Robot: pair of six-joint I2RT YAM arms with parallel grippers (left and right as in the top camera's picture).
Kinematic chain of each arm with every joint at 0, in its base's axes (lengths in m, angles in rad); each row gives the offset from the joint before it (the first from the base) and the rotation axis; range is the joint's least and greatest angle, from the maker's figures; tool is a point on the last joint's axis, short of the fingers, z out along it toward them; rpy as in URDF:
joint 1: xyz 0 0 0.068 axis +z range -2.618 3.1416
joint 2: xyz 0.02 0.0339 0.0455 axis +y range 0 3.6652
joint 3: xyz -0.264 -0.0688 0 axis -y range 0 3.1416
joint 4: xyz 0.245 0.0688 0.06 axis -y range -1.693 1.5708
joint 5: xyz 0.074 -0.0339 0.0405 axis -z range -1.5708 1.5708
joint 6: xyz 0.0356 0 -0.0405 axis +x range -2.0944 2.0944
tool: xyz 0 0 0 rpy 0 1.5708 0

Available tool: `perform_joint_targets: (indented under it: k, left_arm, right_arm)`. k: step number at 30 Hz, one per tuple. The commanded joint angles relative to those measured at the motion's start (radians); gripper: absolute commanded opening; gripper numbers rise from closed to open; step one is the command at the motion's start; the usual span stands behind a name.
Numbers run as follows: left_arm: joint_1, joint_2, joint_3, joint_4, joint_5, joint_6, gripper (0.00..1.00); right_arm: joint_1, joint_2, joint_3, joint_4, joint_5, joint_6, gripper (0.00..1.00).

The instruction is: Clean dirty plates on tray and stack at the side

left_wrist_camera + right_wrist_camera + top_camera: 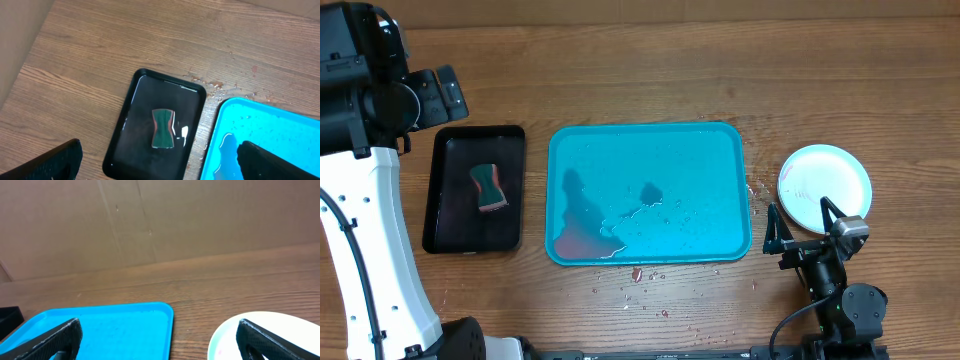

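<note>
The plates (825, 188), white one uppermost, sit stacked near the right edge of the table (650, 60), beside the wet turquoise tray (705, 160) at its middle, a sponge (490, 188) in a black tray (450, 230) leftward, while the left gripper (159, 146) and right gripper (159, 326) hold their jaws wide apart, empty.

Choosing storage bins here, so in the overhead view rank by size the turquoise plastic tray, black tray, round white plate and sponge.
Largest to smallest:
1. turquoise rectangular plastic tray
2. black rectangular tray
3. round white plate
4. small dark green sponge
None look alike; all sit near table level.
</note>
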Motion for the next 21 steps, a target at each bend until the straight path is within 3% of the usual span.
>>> perform_joint_targets:
  k: [1,7,14,17,20,21]
  left_arm:
    - [-0.001,-0.010,0.003,0.001,0.002,0.011,1.00]
    - [-0.003,-0.138,0.002,0.001,0.002,0.011,1.00]
    - [-0.090,-0.424,-0.081,0.002,0.002,0.011,1.00]
    - [-0.100,-0.537,-0.235,0.008,-0.007,0.021,1.00]
    - [-0.100,-0.692,-0.487,0.058,-0.070,0.042,1.00]
    - [-0.100,-0.768,-0.614,0.142,-0.068,0.046,1.00]
  right_arm:
    - [-0.002,-0.007,-0.010,0.005,0.010,-0.015,1.00]
    - [-0.002,-0.007,-0.010,0.005,0.010,-0.015,1.00]
    - [-0.002,-0.007,-0.010,0.005,0.010,-0.015,1.00]
    - [-0.002,-0.007,-0.010,0.005,0.010,-0.014,1.00]
    - [-0.002,-0.007,-0.010,0.005,0.010,-0.015,1.00]
    - [-0.002,-0.007,-0.010,0.005,0.010,-0.015,1.00]
